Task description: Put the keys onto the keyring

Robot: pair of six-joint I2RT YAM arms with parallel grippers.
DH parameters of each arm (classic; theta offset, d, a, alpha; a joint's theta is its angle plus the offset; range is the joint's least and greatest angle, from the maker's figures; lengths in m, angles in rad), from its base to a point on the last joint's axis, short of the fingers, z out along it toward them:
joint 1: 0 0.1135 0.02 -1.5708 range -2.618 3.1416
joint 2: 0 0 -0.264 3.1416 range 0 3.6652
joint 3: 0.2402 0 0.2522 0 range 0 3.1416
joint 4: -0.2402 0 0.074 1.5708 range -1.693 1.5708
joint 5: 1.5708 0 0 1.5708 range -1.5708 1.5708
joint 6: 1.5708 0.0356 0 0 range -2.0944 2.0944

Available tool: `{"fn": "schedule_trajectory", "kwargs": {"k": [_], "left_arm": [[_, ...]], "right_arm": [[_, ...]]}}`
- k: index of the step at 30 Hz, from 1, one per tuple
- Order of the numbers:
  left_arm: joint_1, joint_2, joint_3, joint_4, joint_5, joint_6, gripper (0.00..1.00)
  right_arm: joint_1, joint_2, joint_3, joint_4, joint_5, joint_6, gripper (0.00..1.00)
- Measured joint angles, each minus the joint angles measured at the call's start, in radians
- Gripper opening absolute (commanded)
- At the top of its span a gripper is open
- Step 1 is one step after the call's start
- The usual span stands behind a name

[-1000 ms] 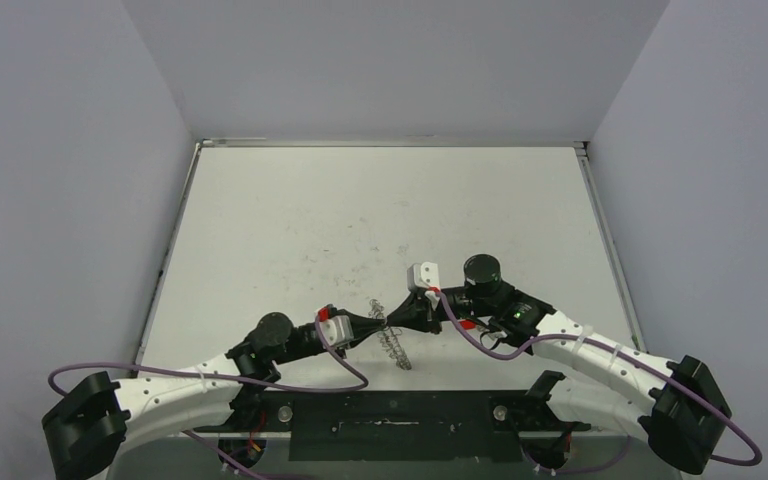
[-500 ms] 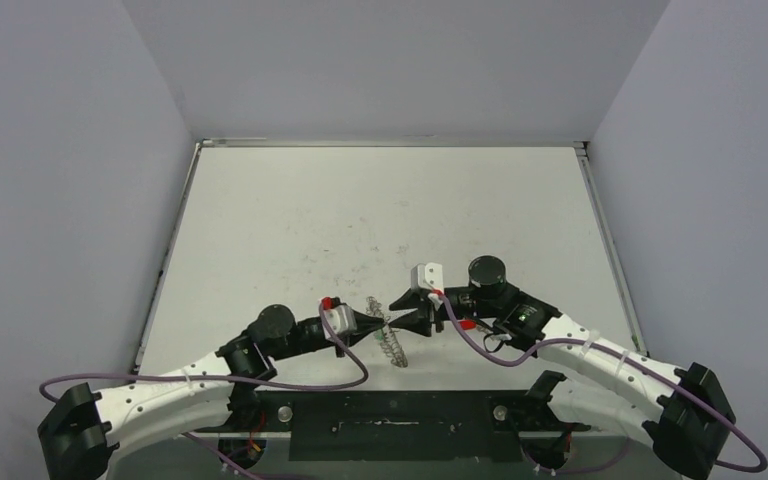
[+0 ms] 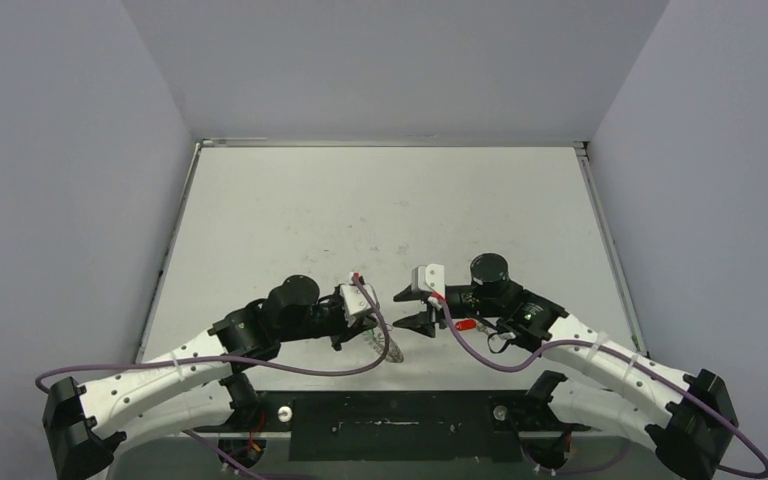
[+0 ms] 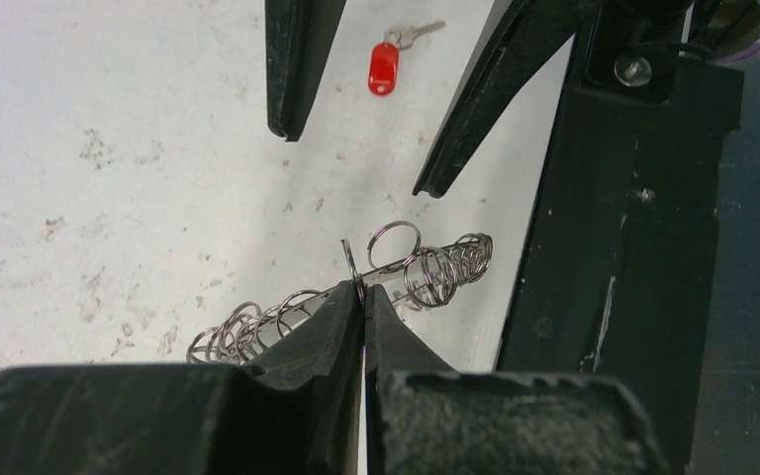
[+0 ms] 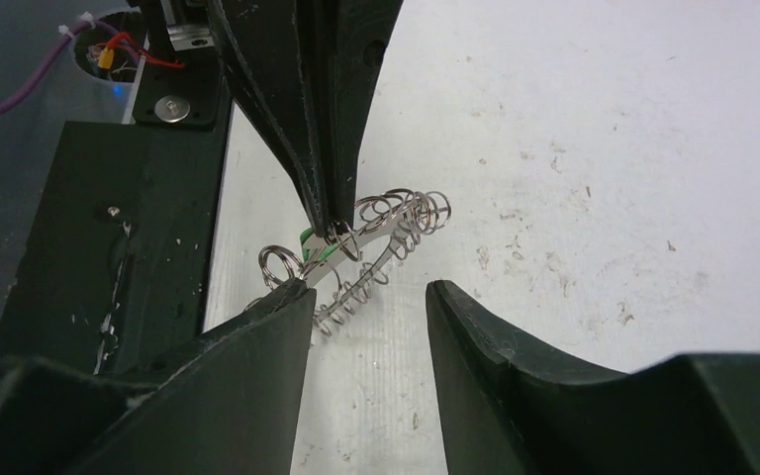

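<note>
Left gripper (image 4: 361, 302), jaws pressed together, pinches a flat silver metal keyring (image 4: 433, 275) fringed with wire loops. Right gripper (image 5: 366, 292) faces it, jaws spread, just beside the loops. A small silver key with a red plastic tag (image 4: 384, 67) lies on the white table (image 4: 109, 119) beyond the spread jaws.

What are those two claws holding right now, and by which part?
The left gripper pinches the keyring by its loop-fringed edge. The right gripper is open and holds nothing.
</note>
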Motion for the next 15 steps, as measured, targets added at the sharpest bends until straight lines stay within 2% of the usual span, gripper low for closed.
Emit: {"fn": "schedule_trajectory", "kwargs": {"k": [3,15], "left_arm": [[0.000,0.029,0.046,-0.083,-0.001,0.012,0.00],[0.000,0.057,0.060,-0.130,0.024,0.032,0.00]], "right_arm": [[0.000,0.026,0.002,-0.005,-0.014,-0.001,0.36],[0.032,0.148,0.002,0.072,-0.060,0.018,0.38]]}}
